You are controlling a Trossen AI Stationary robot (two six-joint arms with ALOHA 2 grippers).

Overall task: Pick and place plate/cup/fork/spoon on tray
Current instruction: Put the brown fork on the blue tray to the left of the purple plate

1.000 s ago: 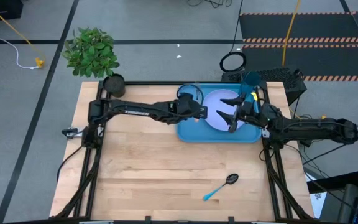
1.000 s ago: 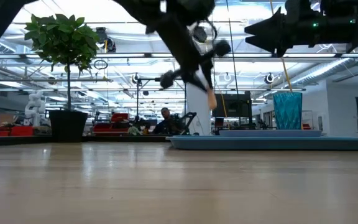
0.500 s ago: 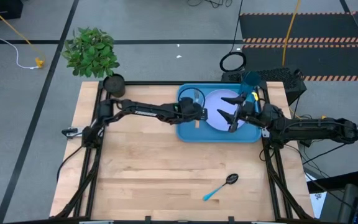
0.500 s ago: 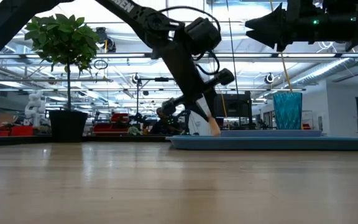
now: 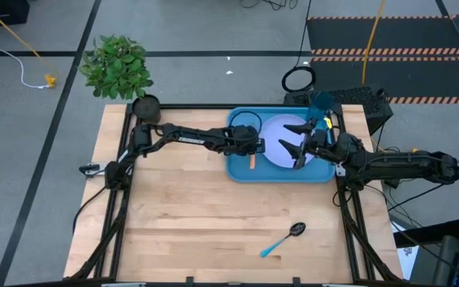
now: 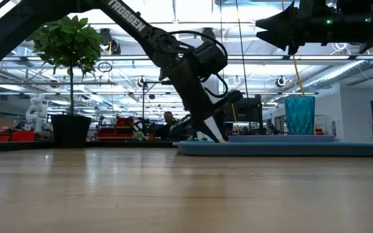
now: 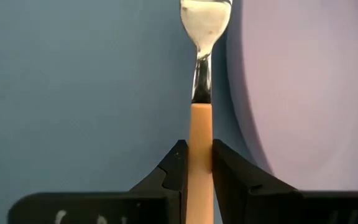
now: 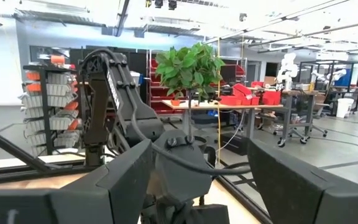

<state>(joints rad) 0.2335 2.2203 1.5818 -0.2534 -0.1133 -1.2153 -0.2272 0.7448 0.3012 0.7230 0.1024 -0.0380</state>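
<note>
Orange marked the handle of the fork [image 7: 201,155], which the left pincer [image 7: 196,163] clamped between its two dark fingers [image 7: 174,168], tines pointing away over the blue floor of the tray [image 5: 237,169]. From above, the left pincer [image 5: 253,148] sat low over the tray's left part, with the fork [image 5: 252,161] just beside the left rim of the pale lavender plate [image 5: 281,139] that lay in the tray's middle. The tray rested at the table's far edge, toward the right corner. The right pincer [image 5: 296,149] hung above the plate's right side with its jaws spread wide and nothing between them. The teal cup [image 5: 322,103] stood at the tray's far right corner. The spoon [image 5: 284,239] lay alone on the wooden table [image 5: 182,215] near its front edge, well apart from the tray.
</note>
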